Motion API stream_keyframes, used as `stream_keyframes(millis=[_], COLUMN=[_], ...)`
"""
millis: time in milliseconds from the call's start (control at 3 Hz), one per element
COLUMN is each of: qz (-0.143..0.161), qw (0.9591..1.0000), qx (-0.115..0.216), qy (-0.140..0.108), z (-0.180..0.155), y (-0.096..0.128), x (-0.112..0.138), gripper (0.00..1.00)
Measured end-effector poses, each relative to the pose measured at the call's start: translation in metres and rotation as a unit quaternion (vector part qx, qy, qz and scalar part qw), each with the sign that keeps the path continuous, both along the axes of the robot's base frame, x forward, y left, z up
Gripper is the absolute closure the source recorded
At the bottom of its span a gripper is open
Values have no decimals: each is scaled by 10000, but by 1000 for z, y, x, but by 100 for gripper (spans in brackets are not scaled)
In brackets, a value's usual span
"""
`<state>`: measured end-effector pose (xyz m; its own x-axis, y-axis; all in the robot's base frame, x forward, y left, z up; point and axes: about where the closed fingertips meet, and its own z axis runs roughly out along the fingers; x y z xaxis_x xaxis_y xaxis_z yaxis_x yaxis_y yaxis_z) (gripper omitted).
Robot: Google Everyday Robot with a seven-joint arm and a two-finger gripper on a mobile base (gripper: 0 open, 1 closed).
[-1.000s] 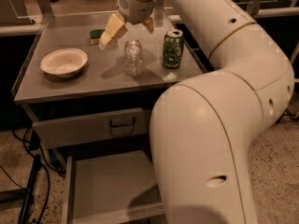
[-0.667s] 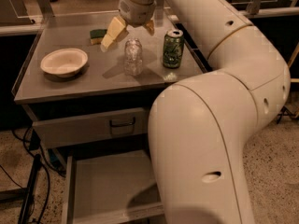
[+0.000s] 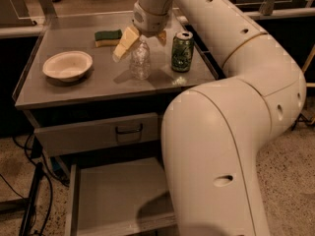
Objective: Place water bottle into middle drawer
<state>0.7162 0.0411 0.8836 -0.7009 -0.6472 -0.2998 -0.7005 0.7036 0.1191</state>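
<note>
While the 2-finger gripper (image 3: 142, 40) hangs spread above the small clear ribbed plastic water bottle (image 3: 140, 63), lower it straight and centred. Pinch mid-body, avoiding the green drink can (image 3: 181, 51).

The arm (image 3: 216, 146) I'm driving is smooth white tubes dotted with small dark holes. Its gripper (image 3: 141, 45), above the tabletop (image 3: 64, 90), has spread pale yellow fingers (image 3: 125, 41).

The cream-fingered hand (image 3: 141, 45) hung over the clear, ribbed water bottle (image 3: 140, 64), beside a green can (image 3: 182, 52) on the grey tabletop (image 3: 98, 90).

Clear water bottle (image 3: 141, 62) upright beneath gripper (image 3: 142, 40), middle drawer (image 3: 113, 193) open
</note>
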Motion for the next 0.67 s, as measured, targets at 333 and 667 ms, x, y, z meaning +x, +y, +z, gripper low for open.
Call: stream_keyframes(millis=[333, 667], qz=[-115, -289], qw=[9999, 9995], qx=[31, -41], qy=[57, 81], z=[-13, -23], y=[-2, -9], x=[9, 22], gripper=[0, 0])
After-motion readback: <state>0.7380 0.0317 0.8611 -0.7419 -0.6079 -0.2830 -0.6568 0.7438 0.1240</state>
